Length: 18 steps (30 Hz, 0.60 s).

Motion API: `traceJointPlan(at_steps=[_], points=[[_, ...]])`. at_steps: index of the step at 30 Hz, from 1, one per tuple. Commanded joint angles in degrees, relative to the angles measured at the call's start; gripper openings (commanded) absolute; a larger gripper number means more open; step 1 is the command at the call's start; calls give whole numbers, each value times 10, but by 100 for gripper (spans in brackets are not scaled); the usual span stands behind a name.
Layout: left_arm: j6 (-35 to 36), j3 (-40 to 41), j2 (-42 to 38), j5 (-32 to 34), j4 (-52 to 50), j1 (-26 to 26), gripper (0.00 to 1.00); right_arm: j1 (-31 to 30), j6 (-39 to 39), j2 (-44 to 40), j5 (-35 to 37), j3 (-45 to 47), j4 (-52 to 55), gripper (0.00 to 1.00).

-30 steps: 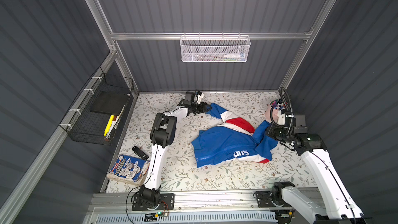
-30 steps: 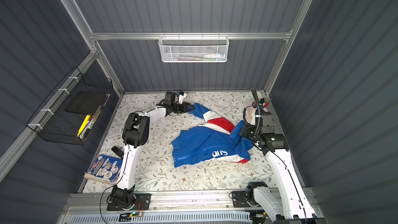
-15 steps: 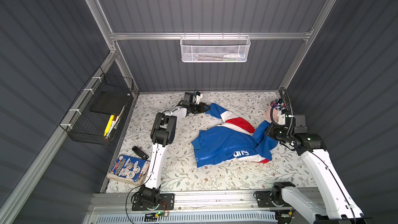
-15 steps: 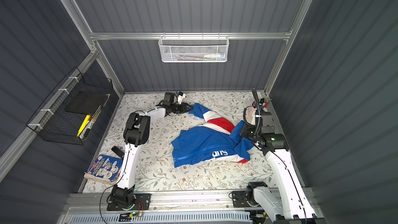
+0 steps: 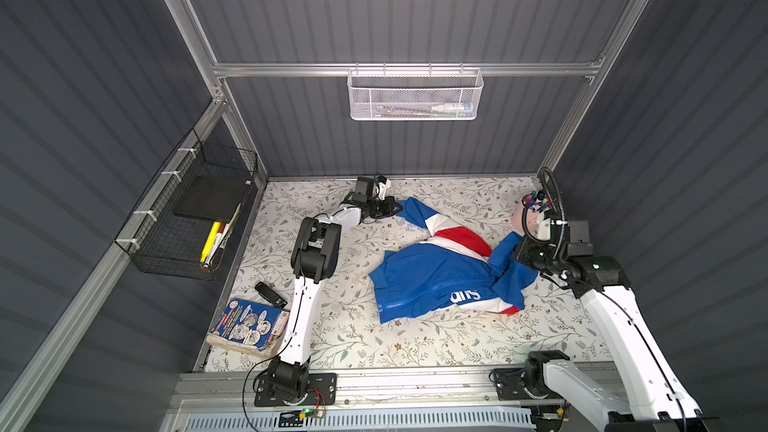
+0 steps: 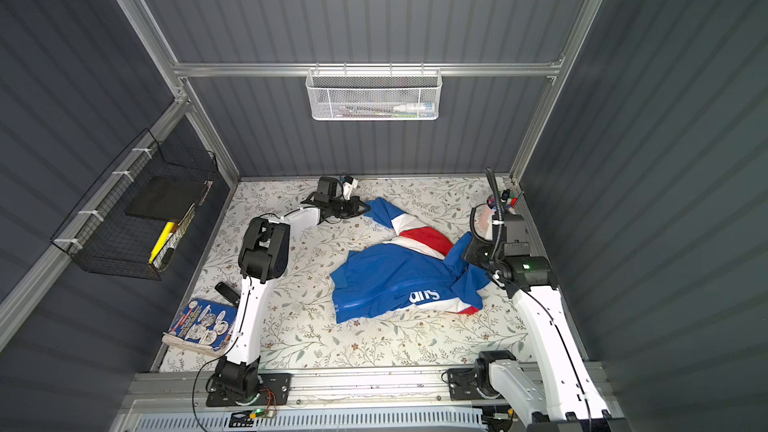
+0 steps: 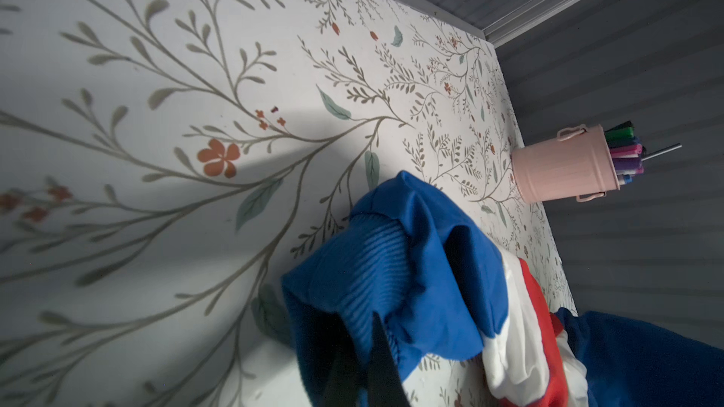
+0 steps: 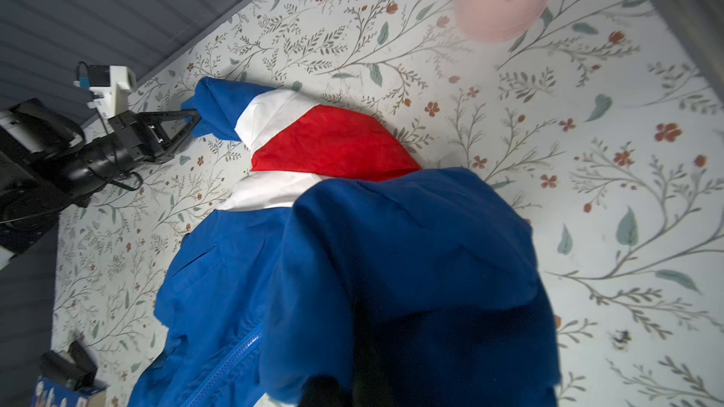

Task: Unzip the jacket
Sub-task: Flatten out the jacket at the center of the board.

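Jacket (image 5: 432,280) is laid on the flowered table (image 5: 415,351), right of the middle, with the hem turned toward the left arm's side and the hood toward the right arm's. Nearest the robot's base, the zipper (image 5: 419,296) appears closed, its long axis running from the hem across to the collar; the pull cannot be made out. At that collar end the right gripper (image 5: 514,256) is buried in the hood, jaws together on blue cloth. Farthest off, the sleeve (image 5: 428,220) is stretched toward the back wall, and its cuff (image 7: 368,268) is pinched between the closed jaws of the left gripper (image 5: 397,206). The right arm is judged nearer the zipper's top.
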<state>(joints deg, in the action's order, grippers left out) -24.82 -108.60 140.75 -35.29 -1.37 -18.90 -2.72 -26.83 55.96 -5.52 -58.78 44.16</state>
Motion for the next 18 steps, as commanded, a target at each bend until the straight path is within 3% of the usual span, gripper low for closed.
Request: traceJointPlan(at_steps=[1, 5, 12, 18], points=[[22, -17, -102, 50, -12, 26, 0, 0, 24, 27, 78, -56, -9, 0], [36, -14, -177, 66, -28, 59, 0, 12, 23, 76, 125, -130, -9, 0], [55, -2, -331, 85, -24, 116, 0, 44, 3, 146, 92, -270, -35, 0], [70, -48, -425, 158, -42, 155, 0, 64, 27, 207, 65, -416, -44, 0]])
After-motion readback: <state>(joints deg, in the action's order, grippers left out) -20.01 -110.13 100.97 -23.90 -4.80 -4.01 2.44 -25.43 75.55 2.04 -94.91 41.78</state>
